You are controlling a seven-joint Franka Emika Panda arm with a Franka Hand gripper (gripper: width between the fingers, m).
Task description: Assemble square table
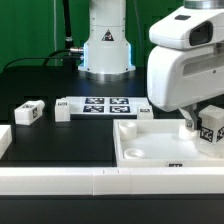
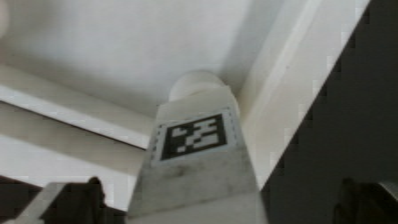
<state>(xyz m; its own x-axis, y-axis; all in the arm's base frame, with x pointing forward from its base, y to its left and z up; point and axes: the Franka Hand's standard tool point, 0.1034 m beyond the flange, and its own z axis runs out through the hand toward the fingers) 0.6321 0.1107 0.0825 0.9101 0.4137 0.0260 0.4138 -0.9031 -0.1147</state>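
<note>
At the exterior view's right, the gripper [image 1: 203, 128] straddles a table leg [image 1: 212, 126] over the square tabletop [image 1: 150, 150]'s right corner, and the frame edge cuts off both. In the wrist view the leg's tag is readable, but the fingers [image 2: 63, 200] are dark blurs. A second leg [image 1: 27, 112] lies at the left.

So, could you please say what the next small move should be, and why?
Probably close the pincer on the short white tagged block leg to turn it into the corner of the large white plastic square top: the wrist view shows its tip at the rim corner, apparently unseated.
</note>
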